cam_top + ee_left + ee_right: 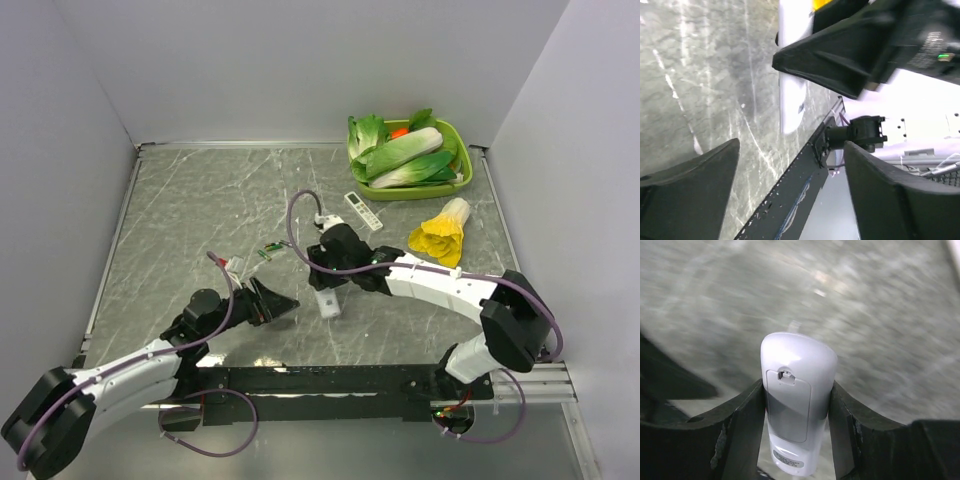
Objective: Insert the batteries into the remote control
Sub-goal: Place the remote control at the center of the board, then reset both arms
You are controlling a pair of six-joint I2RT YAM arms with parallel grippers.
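Right gripper (797,390) is clamping the remote control (799,360) by its long edges, back face toward the wrist camera, low over the middle of the table (200,200). Battery cover (788,407) is sitting closed, latch visible. Left gripper (790,145) is hanging just beside the remote, fingers apart, holding nothing.

Step in hand, by my judgement: moving the remote to set it down.

I can pick out the batteries. The small pieces (268,250) lying to the left are the cells.

Next move calls for right fingers setting the remote down on the table and letting go.
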